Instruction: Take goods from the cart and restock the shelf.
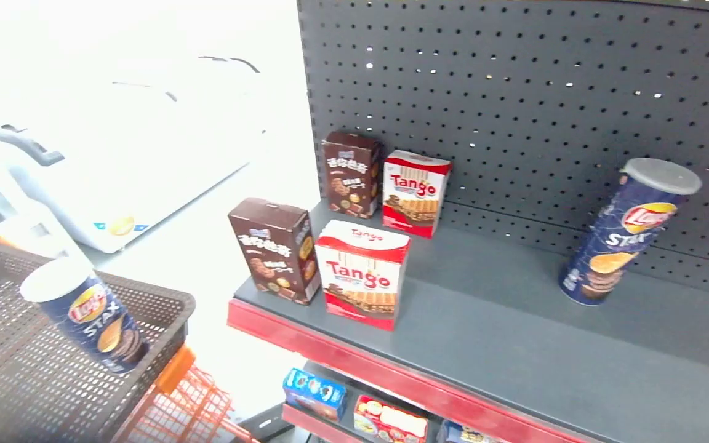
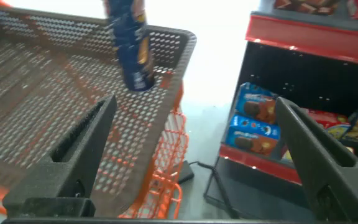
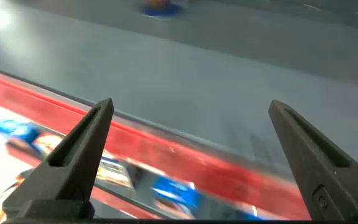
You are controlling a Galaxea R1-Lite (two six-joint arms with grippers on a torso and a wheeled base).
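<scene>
left tool is gaping apart near the chip can in the cart; right tool is gaping apart facing the shelf.

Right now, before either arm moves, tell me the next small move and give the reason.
Probably ease the left hand forward toward the chip can standing in the cart basket. The hand is open and empty, the can stands ahead of it, untouched, and the shelf holds one matching can with bare space beside it.
</scene>
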